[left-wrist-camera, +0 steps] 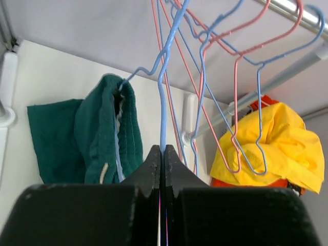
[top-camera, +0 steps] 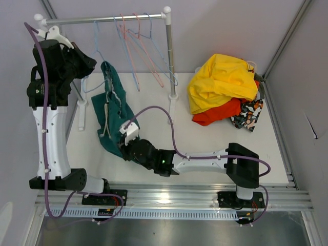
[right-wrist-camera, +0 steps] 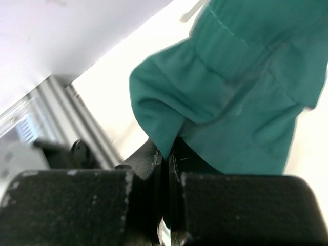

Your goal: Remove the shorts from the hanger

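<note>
Teal shorts [top-camera: 110,110] hang from a blue wire hanger [top-camera: 98,48] on the rail and trail down toward the white table. My left gripper [top-camera: 92,64] is raised beside the rail, shut on that blue hanger's wire [left-wrist-camera: 163,118], with the teal shorts [left-wrist-camera: 105,133] hanging just to the right of its jaws. My right gripper [top-camera: 123,147] is in the air above the table, shut on a fold at the lower edge of the teal shorts [right-wrist-camera: 241,87]. Yellow shorts [top-camera: 220,79], red-orange shorts [top-camera: 220,114] and patterned shorts [top-camera: 248,115] lie heaped at the back right.
Several empty pink and blue hangers [top-camera: 138,48] hang on the metal rail [top-camera: 102,19]. The rack's right post [top-camera: 170,56] stands mid-table on a white foot, and its left post is behind my left arm. Grey walls close in on both sides.
</note>
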Motion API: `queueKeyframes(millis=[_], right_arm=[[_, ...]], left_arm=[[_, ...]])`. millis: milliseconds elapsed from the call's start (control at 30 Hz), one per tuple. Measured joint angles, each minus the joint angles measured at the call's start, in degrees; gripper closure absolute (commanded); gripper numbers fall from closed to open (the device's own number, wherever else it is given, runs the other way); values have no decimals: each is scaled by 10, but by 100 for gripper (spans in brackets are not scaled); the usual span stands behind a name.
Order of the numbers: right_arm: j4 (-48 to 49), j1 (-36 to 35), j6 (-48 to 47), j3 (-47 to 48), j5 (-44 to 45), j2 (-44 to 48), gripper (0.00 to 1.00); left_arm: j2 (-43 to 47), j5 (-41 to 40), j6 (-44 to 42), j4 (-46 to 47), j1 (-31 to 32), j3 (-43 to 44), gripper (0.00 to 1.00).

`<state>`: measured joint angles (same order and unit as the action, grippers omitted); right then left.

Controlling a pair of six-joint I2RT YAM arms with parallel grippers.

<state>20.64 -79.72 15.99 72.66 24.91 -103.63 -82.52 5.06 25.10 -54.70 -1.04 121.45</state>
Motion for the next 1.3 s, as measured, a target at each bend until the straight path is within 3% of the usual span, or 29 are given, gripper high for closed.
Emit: queueKeyframes(millis=[200, 300, 400, 533, 700, 833, 933, 1033, 1100, 1300], right_arm=[[-22, 76, -16, 162, -11, -57, 100], [-36, 123, -3, 215, -30, -73, 100], [-42, 162, 20, 210, -38, -74, 100], [-46, 158, 50, 115, -46, -48, 100], [-91, 78, 69, -41, -26, 32, 100], [-139, 15, 68, -133, 32, 165, 100], [-135, 20, 44, -186, 92, 306, 100], [-110, 72, -16, -193, 134, 431, 100], [-101, 154, -55, -159, 137, 462, 100], [-107, 411, -110, 50, 74, 366, 100]], left_arm=[[107, 25, 10, 36, 0, -143, 100], [146, 42, 19, 33, -1, -155, 100], [177, 60, 24, 33, -1, -155, 100], [196, 61, 29, 35, -1, -155, 100], [188, 50, 29, 45, -1, -155, 100], [173, 34, 28, 59, -1, -162, 100], [169, 24, 27, 65, -1, -176, 100], [171, 20, 24, 71, -1, -189, 100], [173, 19, 23, 75, -1, -197, 100], [174, 20, 18, 88, -1, -212, 100]])
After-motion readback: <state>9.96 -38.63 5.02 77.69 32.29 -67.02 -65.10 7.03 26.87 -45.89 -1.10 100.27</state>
